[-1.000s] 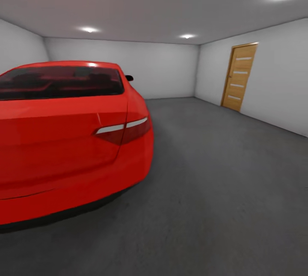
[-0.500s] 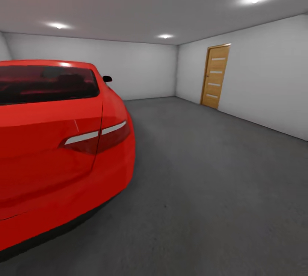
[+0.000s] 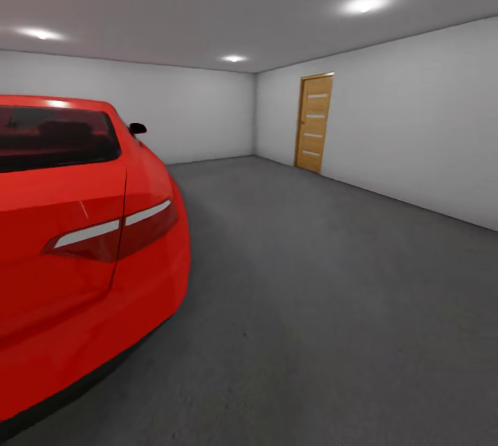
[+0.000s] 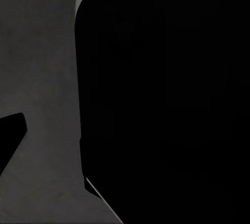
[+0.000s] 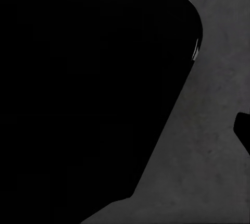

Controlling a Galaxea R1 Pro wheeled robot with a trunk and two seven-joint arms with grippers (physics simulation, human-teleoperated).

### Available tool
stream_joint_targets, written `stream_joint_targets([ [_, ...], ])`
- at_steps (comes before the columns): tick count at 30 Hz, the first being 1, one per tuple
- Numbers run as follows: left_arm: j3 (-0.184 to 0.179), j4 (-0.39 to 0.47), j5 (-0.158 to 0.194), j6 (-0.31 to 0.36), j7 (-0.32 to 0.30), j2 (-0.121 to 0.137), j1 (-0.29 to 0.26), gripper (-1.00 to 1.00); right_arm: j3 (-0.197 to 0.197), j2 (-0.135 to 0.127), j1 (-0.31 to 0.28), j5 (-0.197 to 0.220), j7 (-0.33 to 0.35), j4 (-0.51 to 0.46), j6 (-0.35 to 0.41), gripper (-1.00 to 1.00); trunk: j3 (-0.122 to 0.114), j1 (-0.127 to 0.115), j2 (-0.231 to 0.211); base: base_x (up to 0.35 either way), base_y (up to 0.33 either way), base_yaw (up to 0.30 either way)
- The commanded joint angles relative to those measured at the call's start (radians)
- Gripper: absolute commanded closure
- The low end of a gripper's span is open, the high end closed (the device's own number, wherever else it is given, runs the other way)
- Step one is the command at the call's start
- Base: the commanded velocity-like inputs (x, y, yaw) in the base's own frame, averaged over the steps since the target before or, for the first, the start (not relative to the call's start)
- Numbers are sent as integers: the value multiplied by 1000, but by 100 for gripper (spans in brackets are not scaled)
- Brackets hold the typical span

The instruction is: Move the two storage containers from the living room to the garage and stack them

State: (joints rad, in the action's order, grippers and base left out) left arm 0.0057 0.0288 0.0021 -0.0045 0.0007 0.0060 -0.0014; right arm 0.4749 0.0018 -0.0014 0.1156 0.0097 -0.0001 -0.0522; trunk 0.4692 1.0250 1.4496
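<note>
Can't really tell what either claw is doing here. The left wrist view is mostly a big black rounded shape point(image 4: 161, 94) sitting right in front of the lens, too dark to make out any detail, with a thin pale edge along its top corner. Off to one side a small black wedge point(image 4: 10, 138) pokes in from the frame edge, possibly a fingertip, but I can't say, so open or closed is anyone's guess. Same story on the right wrist view: a huge black mass point(image 5: 88, 88) covers most of it, a little black sliver point(image 5: 244, 130) is cut off at the far edge, and nothing shows the jaw gap. No sign that either claw holds or touches anything, as far as the pictures go.

Behind those dark shapes both wrist views show dark grey speckled floor point(image 5: 213, 146), so the claws hang over the concrete.

The head view is inside the garage: red car point(image 3: 76, 238) seen from the rear, cut off at the left and bottom edges, grey floor stretching away beside it, pale walls point(image 3: 415, 121), and a wooden door point(image 3: 313, 123) on the right-hand wall near the far corner. Ceiling lights point(image 3: 364, 3) glow overhead. The containers aren't visible in these views, so I can't place them relative to the claws.
</note>
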Motion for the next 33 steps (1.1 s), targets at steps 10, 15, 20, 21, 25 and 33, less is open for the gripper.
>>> stream_joint_targets([
  [10, 0, 0, 1, 0, 1, 0, 0, -100, 8, 0, 0, 11, 1, 0, -2, -100, 1, 0, 0, 0, 0, -279],
  [15, 0, 0, 0, 0, -1, 0, 0, -100, 8, 0, 0, 10, -5, 0, 0, -100, 1, 0, 0, 0, 0, -101],
  [20, 0, 0, 0, -1, -1, 0, 0, -100, 7, 1, 0, 10, -8, 0, 1, -100, 1, 0, 0, 0, 0, -17],
  [21, 0, 0, 1, -1, -2, 0, 0, -100, 7, 1, 0, 10, -9, 0, 1, -100, 1, 0, 0, 0, 0, -3],
  [25, 0, 0, 0, 0, -1, 0, 0, -100, 7, 1, 0, 10, -11, 0, 2, -100, 1, 0, 0, 0, 0, 0],
  [33, -1, 0, -1, 0, 0, -1, 0, -100, 7, 1, 0, 10, -8, 0, -2, -100, 1, 0, 0, 243, 0, -43],
])
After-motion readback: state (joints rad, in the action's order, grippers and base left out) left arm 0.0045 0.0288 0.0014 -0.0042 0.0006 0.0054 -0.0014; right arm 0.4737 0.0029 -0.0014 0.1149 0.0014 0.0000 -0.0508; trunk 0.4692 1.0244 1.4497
